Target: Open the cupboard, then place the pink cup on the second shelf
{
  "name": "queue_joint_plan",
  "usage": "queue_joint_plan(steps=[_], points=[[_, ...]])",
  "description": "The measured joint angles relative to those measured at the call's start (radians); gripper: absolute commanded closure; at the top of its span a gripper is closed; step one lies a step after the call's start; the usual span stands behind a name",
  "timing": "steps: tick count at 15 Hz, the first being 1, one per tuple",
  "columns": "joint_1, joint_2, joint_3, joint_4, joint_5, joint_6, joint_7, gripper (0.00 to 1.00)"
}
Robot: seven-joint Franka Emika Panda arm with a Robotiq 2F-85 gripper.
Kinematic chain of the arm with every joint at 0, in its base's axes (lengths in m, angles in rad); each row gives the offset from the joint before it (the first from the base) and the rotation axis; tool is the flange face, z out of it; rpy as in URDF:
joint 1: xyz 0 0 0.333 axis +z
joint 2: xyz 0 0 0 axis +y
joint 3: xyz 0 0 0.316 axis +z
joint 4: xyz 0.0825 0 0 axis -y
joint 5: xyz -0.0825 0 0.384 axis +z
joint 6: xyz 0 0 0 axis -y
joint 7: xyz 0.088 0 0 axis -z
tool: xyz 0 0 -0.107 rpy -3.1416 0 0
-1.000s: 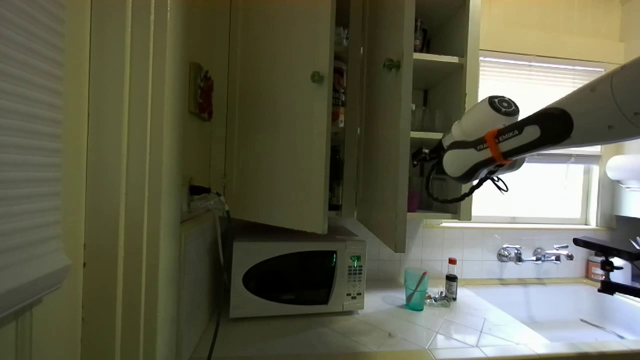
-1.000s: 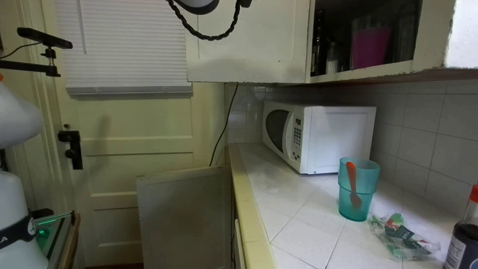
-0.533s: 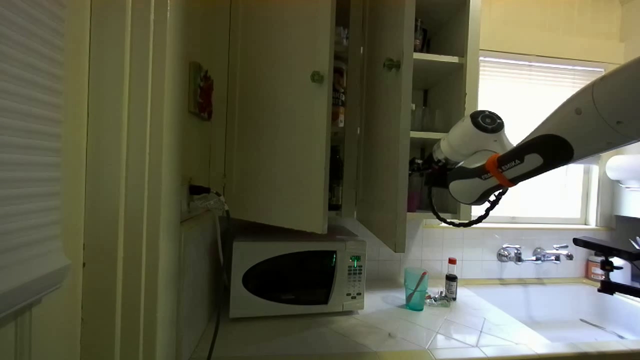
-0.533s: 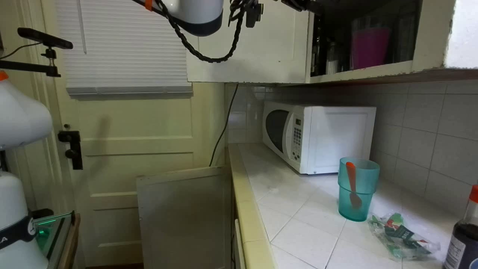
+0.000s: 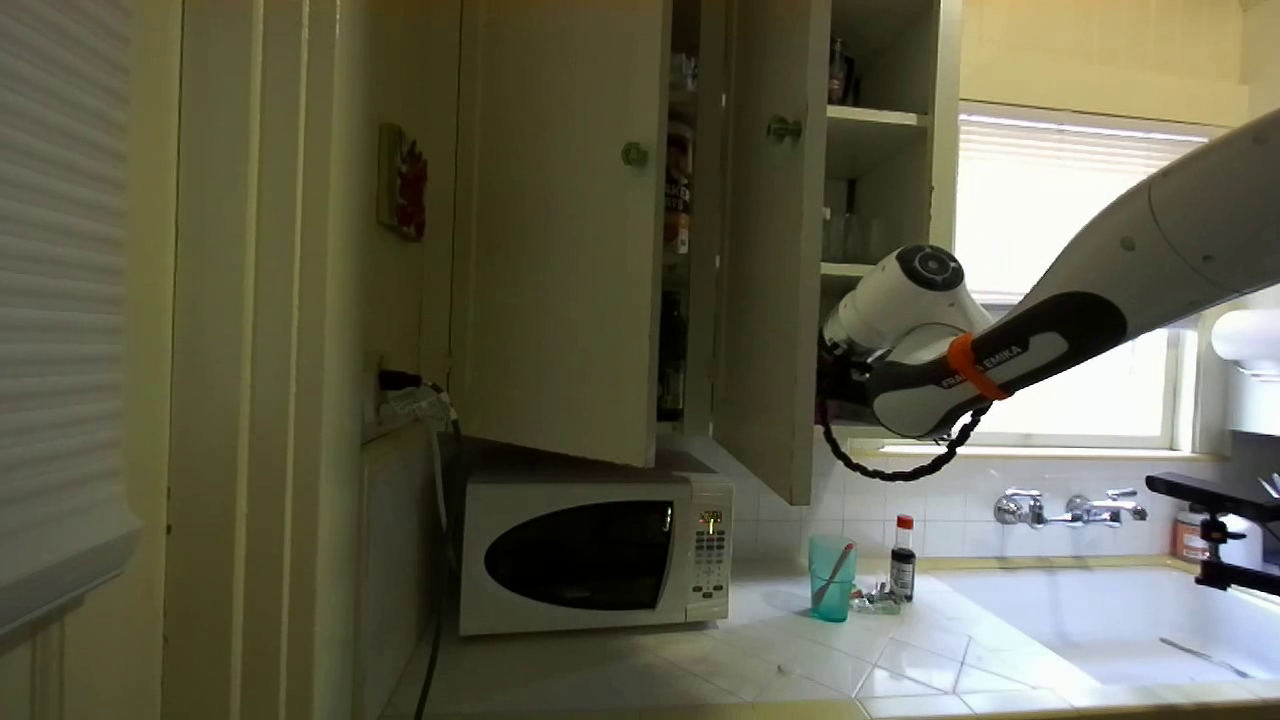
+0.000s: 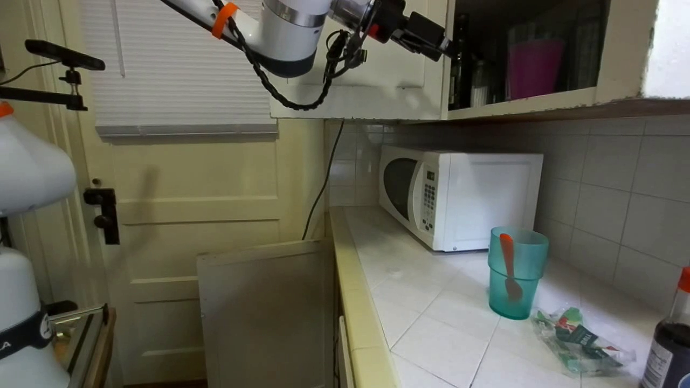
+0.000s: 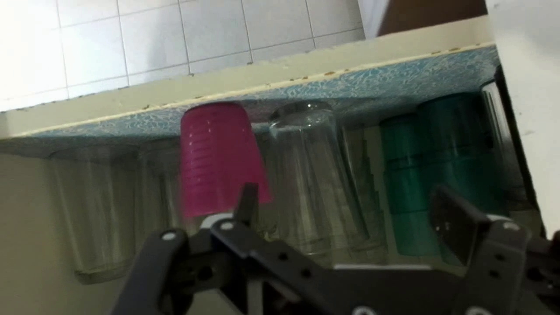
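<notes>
Gripper (image 7: 347, 201), jaws apart, at the open cupboard (image 5: 765, 260); wrist view alone shows green tumblers (image 7: 407, 179) near the pink cup (image 7: 218, 162).

passage: into cupboard (image 6: 622, 54), door (image 5: 765, 280) standing open | obstacles, bottom shelf (image 7: 385, 83): pink cup (image 7: 221, 153), clear glasses (image 7: 306, 183), green cups (image 7: 404, 183)

Exterior view facing cupboard (image 5: 765, 250), exterior view along counter (image 6: 415, 307) (microwave (image 6: 474, 199) shared), inverted wrist view near pink cup (image 7: 221, 157)

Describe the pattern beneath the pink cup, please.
The shelf surface is mottled blue and white, clearest in wrist view.
</notes>
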Motion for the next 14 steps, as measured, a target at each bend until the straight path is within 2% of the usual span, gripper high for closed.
queue_joint_plan(steps=[5,9,11,14], points=[[-0.021,0.03,0.004,-0.031,0.002,-0.015,0.079,0.0],[-0.017,0.064,0.003,-0.037,0.031,-0.022,0.079,0.0],[-0.036,0.058,0.003,-0.023,-0.049,-0.022,0.118,0.0],[-0.111,0.026,0.004,0.027,-0.286,-0.022,0.248,0.0]])
